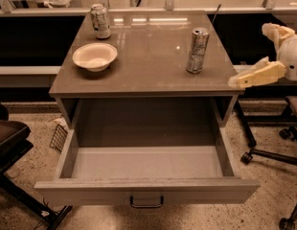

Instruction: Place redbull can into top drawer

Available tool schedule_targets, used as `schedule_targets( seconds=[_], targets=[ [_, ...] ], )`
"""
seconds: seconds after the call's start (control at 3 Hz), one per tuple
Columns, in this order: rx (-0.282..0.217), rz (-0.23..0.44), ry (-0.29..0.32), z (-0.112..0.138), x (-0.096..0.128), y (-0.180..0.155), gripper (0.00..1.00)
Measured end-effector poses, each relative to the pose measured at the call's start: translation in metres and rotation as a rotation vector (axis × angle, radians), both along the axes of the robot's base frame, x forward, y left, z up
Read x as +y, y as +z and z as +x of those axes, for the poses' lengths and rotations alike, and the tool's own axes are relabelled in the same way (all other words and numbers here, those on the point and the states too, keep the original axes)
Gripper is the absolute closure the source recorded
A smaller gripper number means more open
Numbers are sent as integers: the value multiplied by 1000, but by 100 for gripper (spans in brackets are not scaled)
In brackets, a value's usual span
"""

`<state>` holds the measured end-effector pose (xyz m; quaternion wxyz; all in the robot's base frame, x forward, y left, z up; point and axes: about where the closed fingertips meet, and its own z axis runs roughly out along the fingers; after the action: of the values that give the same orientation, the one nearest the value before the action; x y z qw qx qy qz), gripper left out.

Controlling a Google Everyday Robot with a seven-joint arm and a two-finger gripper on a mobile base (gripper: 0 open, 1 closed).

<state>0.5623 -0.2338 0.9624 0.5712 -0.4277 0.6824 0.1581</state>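
The redbull can point(198, 50) is tall, slim and silvery, and stands upright on the right side of the table top point(148, 56). The top drawer point(146, 169) is pulled fully out below the table top and is empty; its grey front panel has a small dark handle point(146, 202) at centre. My gripper point(248, 55) is at the right edge of the view, beside the table's right front corner, to the right of the can and apart from it. It is open and holds nothing.
A shorter mottled can point(100, 21) stands at the table's back left, with a white bowl point(95, 56) in front of it. Office chair legs and castors point(263, 155) are on the floor at the right. A dark chair point(9, 143) is at the left.
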Motion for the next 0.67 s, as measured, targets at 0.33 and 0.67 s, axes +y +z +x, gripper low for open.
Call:
schedule_targets(
  seconds=[0.33, 0.67],
  targets=[
    [19, -8, -26, 18, 9, -3, 0],
    [50, 53, -107, 81, 21, -9, 0]
  ],
)
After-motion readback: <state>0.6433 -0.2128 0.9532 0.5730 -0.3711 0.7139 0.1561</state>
